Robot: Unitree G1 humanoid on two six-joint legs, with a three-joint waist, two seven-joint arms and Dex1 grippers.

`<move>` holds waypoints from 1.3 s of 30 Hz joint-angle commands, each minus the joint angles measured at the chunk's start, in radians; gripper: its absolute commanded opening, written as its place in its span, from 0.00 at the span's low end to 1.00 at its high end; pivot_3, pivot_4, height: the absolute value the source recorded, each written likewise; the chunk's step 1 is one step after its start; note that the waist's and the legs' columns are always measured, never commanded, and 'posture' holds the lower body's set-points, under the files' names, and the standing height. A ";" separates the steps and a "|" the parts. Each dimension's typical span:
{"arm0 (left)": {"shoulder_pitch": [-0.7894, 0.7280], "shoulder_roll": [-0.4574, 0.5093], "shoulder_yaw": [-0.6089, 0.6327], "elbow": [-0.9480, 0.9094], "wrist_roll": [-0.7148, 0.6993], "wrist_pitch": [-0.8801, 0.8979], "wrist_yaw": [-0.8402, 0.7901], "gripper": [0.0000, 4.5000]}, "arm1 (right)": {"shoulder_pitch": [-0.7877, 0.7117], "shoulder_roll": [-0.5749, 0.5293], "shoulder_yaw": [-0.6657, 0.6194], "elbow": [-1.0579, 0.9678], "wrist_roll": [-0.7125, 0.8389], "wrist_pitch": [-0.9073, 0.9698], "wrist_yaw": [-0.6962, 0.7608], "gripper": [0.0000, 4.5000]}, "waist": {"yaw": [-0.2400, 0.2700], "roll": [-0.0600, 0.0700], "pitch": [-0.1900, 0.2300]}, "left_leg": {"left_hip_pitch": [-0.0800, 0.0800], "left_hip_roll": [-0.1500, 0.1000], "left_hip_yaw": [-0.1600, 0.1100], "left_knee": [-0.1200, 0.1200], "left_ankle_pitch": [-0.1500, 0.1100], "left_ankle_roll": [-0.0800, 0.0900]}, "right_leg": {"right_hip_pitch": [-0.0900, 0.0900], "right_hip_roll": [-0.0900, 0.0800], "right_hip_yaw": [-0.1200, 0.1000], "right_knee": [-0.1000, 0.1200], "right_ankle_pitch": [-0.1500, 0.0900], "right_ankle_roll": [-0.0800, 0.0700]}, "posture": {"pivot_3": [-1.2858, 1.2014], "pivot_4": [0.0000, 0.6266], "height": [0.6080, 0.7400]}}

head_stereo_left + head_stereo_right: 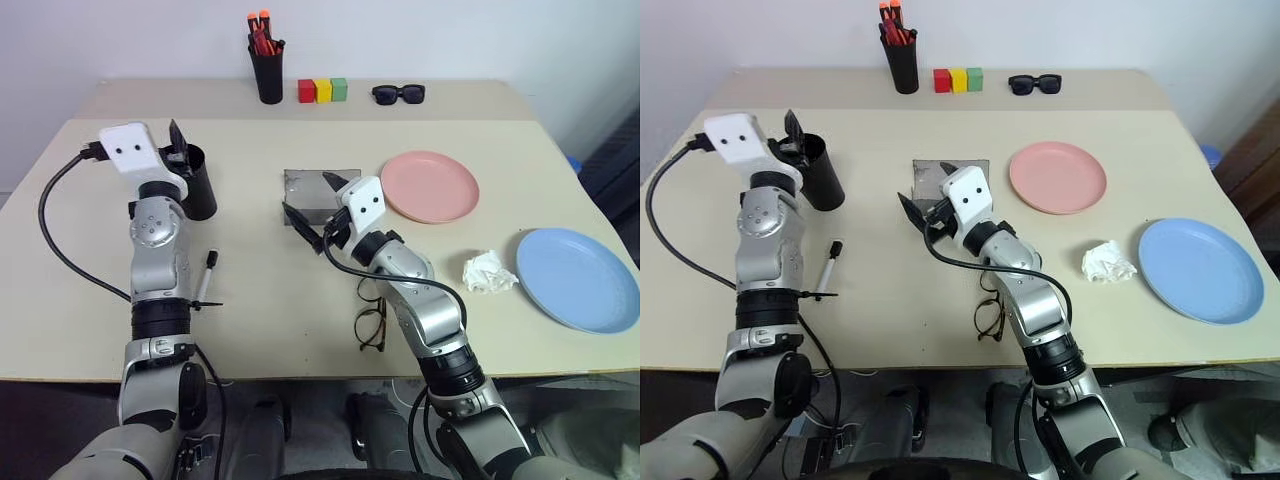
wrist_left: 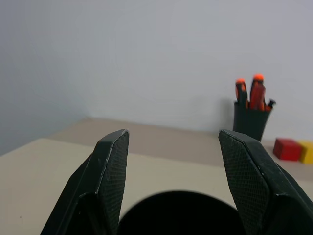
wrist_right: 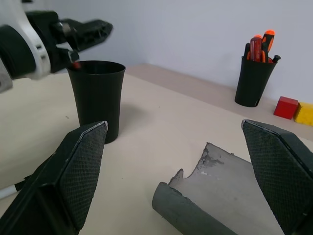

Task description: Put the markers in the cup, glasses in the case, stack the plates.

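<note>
**Left end effector over the cup; right end effector beside the open case**

From left to right. The left end effector [image 1: 178,143] hangs directly above the mouth of the cup [image 1: 197,186], its two fingers spread apart with nothing between them; seen from the right wrist, a small red tip sits just at the cup's rim, too small to identify with confidence. The cup is matte plastic, probably light and easily tipped, so anything dropped in is best released close above the rim. Near it, towards the robot, a white-barrelled marker [image 1: 207,277] lies flat on the surface [image 1: 260,300], beside the left forearm and well below that end effector. It is slim, rigid and apt to roll; a pinch across mid-barrel would suit it. At centre, the grey case [image 1: 312,192] lies open, its felt-like shell semi-stiff. The right end effector [image 1: 312,205] hovers at its near edge, jaws fully spread and empty. The glasses [image 1: 372,322] lie nearer the robot, beside the right forearm, well behind those fingers. Thin wire and lenses make them fragile; the bridge or a temple hinge seems the safest hold. Further right rest the pink plate [image 1: 431,186] and the blue plate [image 1: 577,279], apart and unstacked, each light, stiff and best taken by the rim.
</note>
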 commanded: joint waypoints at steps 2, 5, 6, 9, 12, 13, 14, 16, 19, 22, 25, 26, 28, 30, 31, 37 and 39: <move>0.053 0.078 0.020 -0.252 -0.111 0.153 -0.105 0.65 | -0.013 -0.004 -0.016 -0.066 0.008 -0.003 0.005 1.00 | -0.005 0.000 0.000 | 0.000 0.000 0.000 0.000 0.000 0.000 | 0.000 0.000 0.000 0.000 0.000 0.000 | 0.52 0.24 1.00; 0.127 0.158 0.044 -0.431 -0.256 0.316 -0.219 0.65 | -0.020 -0.036 -0.047 -0.069 0.021 0.005 0.021 1.00 | -0.006 0.000 0.000 | 0.000 0.000 0.000 -0.001 0.000 0.000 | 0.000 0.000 0.000 0.000 0.000 0.000 | 0.52 0.24 1.00; 0.160 0.202 0.053 -0.491 -0.295 0.383 -0.250 0.65 | -0.022 -0.053 -0.059 -0.071 0.029 0.011 0.036 1.00 | -0.006 0.000 0.000 | 0.000 0.000 0.000 -0.001 0.000 0.000 | 0.000 0.000 0.000 0.000 0.000 0.000 | 0.52 0.24 1.00; 0.254 0.324 0.071 -0.619 -0.390 0.592 -0.307 0.65 | -0.026 -0.118 -0.069 -0.085 0.064 0.041 0.118 1.00 | -0.008 0.000 0.000 | 0.000 0.000 0.000 0.000 0.000 0.000 | 0.000 0.000 0.000 0.000 0.000 0.000 | 0.52 0.24 1.00; 0.333 0.414 0.095 -0.708 -0.483 0.932 -0.264 0.65 | -0.009 -0.227 -0.054 -0.149 0.138 0.115 0.271 1.00 | -0.007 0.001 0.001 | 0.001 0.001 0.000 0.000 0.000 0.000 | 0.001 0.000 0.000 0.000 0.000 -0.001 | 0.52 0.24 1.00; 0.332 0.420 0.108 -0.720 -0.517 1.048 -0.229 0.65 | -0.002 -0.257 -0.051 -0.169 0.158 0.134 0.309 1.00 | -0.005 0.002 0.001 | 0.001 0.001 0.000 0.000 0.000 0.000 | 0.001 0.000 0.000 0.000 -0.001 0.000 | 0.52 0.24 1.00; 0.322 0.421 0.115 -0.729 -0.541 1.151 -0.204 0.65 | 0.003 -0.284 -0.050 -0.186 0.176 0.153 0.340 1.00 | -0.004 0.002 0.001 | 0.001 0.001 -0.001 0.000 0.000 0.000 | 0.001 0.000 0.000 0.000 -0.001 0.000 | 0.52 0.24 1.00; 0.292 0.391 0.144 -0.740 -0.600 1.344 -0.189 0.65 | 0.019 -0.342 -0.050 -0.217 0.215 0.192 0.410 1.00 | -0.003 0.001 0.001 | 0.001 0.001 -0.002 0.001 0.000 0.000 | 0.002 0.001 0.000 0.000 -0.001 0.000 | 0.52 0.24 1.00; 0.237 0.323 0.165 -0.683 -0.617 1.537 -0.182 0.65 | 0.035 -0.402 -0.049 -0.239 0.234 0.213 0.466 1.00 | -0.002 0.001 0.001 | 0.001 0.001 -0.002 0.001 0.000 0.000 | 0.003 0.001 -0.001 0.000 -0.001 0.000 | 0.52 0.24 1.00; 0.230 0.329 0.115 -0.633 -0.597 1.580 -0.157 0.65 | 0.036 -0.414 -0.051 -0.241 0.235 0.220 0.473 1.00 | -0.008 0.001 0.001 | 0.002 0.001 -0.002 0.001 0.000 0.000 | 0.003 0.001 -0.001 -0.001 -0.001 0.000 | 0.52 0.24 1.00; 0.240 0.386 -0.005 -0.594 -0.566 1.580 -0.146 0.65 | 0.040 -0.411 -0.052 -0.246 0.230 0.219 0.466 1.00 | -0.016 0.001 0.001 | 0.002 0.001 -0.002 0.000 0.000 0.000 | 0.003 0.001 -0.001 0.000 -0.001 0.000 | 0.52 0.24 1.00; 0.241 0.404 -0.041 -0.586 -0.558 1.580 -0.145 0.65 | 0.042 -0.409 -0.051 -0.248 0.228 0.218 0.463 1.00 | -0.018 0.001 0.001 | 0.002 0.001 -0.002 0.000 0.000 0.000 | 0.003 0.001 -0.001 0.000 -0.001 0.000 | 0.52 0.24 1.00; 0.236 0.416 -0.078 -0.568 -0.548 1.580 -0.143 0.53 | 0.047 -0.406 -0.048 -0.252 0.223 0.216 0.454 1.00 | -0.019 0.001 0.001 | 0.002 0.001 -0.002 0.000 0.000 0.000 | 0.003 0.001 0.000 -0.001 -0.001 0.000 | 0.52 0.24 1.00; 0.230 0.423 -0.099 -0.559 -0.542 1.580 -0.152 0.35 | 0.051 -0.403 -0.045 -0.254 0.219 0.214 0.447 1.00 | -0.019 0.001 0.001 | 0.002 0.001 -0.001 0.000 0.000 0.000 | 0.003 0.000 0.000 -0.001 -0.001 0.000 | 0.52 0.24 1.00; 0.229 0.425 -0.108 -0.558 -0.537 1.580 -0.156 0.25 | 0.053 -0.402 -0.044 -0.256 0.217 0.213 0.444 1.00 | -0.018 0.001 0.001 | 0.002 0.001 -0.001 0.000 0.000 0.000 | 0.003 0.000 0.000 -0.001 -0.001 0.000 | 0.52 0.24 1.00; 0.207 0.405 -0.101 -0.548 -0.504 1.580 -0.163 0.01 | 0.065 -0.398 -0.037 -0.261 0.210 0.207 0.431 1.00 | -0.015 0.001 0.001 | 0.002 0.000 -0.001 0.000 0.000 0.000 | 0.003 0.000 0.000 -0.001 -0.001 -0.001 | 0.52 0.24 1.00; 0.218 0.420 -0.106 -0.591 -0.491 1.480 -0.216 0.01 | 0.065 -0.396 -0.035 -0.259 0.208 0.204 0.427 1.00 | -0.014 0.001 0.001 | 0.002 0.000 -0.002 0.000 0.000 0.000 | 0.003 0.000 0.000 -0.001 -0.001 -0.001 | 0.52 0.24 1.00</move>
